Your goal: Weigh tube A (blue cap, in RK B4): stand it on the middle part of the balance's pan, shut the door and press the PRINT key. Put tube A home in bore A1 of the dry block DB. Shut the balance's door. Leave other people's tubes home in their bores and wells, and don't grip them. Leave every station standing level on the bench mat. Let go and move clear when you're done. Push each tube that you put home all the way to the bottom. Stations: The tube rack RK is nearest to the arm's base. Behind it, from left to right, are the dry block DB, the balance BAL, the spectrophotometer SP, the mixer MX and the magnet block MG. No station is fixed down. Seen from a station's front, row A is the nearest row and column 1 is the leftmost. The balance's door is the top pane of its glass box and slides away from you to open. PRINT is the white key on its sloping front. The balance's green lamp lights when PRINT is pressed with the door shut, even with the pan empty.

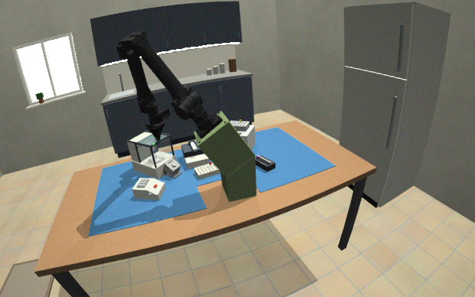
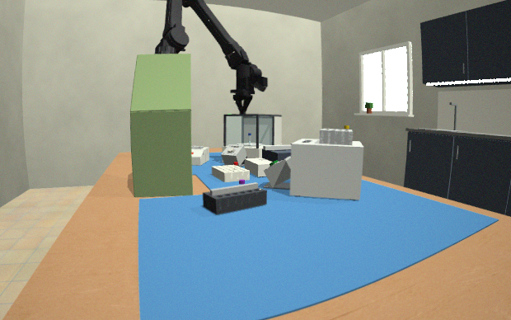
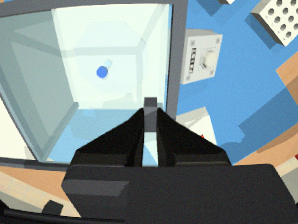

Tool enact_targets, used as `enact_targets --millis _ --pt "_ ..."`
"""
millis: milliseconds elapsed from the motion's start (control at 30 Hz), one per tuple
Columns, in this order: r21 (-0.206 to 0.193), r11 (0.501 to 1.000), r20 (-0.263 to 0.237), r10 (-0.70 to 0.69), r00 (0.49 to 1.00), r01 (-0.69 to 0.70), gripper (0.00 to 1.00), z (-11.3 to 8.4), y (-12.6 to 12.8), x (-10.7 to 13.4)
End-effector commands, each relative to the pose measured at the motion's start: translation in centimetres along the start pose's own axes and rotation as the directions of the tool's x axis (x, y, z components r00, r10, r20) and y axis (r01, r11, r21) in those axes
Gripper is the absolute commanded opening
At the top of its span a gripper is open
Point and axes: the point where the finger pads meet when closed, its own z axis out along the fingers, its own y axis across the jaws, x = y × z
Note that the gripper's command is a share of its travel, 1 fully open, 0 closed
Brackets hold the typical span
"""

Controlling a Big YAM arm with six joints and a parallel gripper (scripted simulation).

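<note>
Sliding the balance's (image 1: 145,168) (image 2: 257,151) (image 3: 177,30) door (image 3: 117,92) back open looks like the job right now. Tube A (image 2: 249,134) (image 3: 102,72) is standing on the pan under the glass, blue cap up, and the green lamp (image 1: 154,144) (image 2: 229,115) looks lit, so I'd call the weighing done. The claw (image 1: 158,138) (image 2: 243,113) (image 3: 150,114) is pinched onto the door's dark handle (image 3: 150,103), one finger either side, as far as I can judge from the wrist view.

Few tips fwiw. Keep the squeeze firm but don't lean on it; nothing's bolted down, so downward force or a sideways yank could drag or tip the whole balance. Pull level, straight along the door's run toward the back, nice and slow. If the body starts creeping with the pane, stop and re-seat the grip rather than muscling through.

Go all the way open too, imo. A half-open door leaves the fingers squeezing past the glass edge on the way down, and a clipped pane could knock the tube over. Then spread the fingers, lift straight up off the handle, and only after that swing over the blue cap. Dry block (image 1: 149,188) (image 2: 200,156) comes next, bore A1.
</note>
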Motion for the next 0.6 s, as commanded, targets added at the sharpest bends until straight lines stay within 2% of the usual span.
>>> enact_targets --millis 0,433,500,567 --pt "0.006 1.0 0.001 0.005 1.0 -0.005 0.06 0.5 -0.1 -0.1" --pt "0.006 1.0 0.001 0.005 1.0 -0.005 0.06 0.5 -0.1 -0.1" --pt "-0.007 1.0 0.002 -0.002 1.0 0.002 0.06 0.2 1.4 0.0" --pt "0.002 1.0 0.0 0.0 1.0 0.0 0.06 0.2 1.4 0.2"
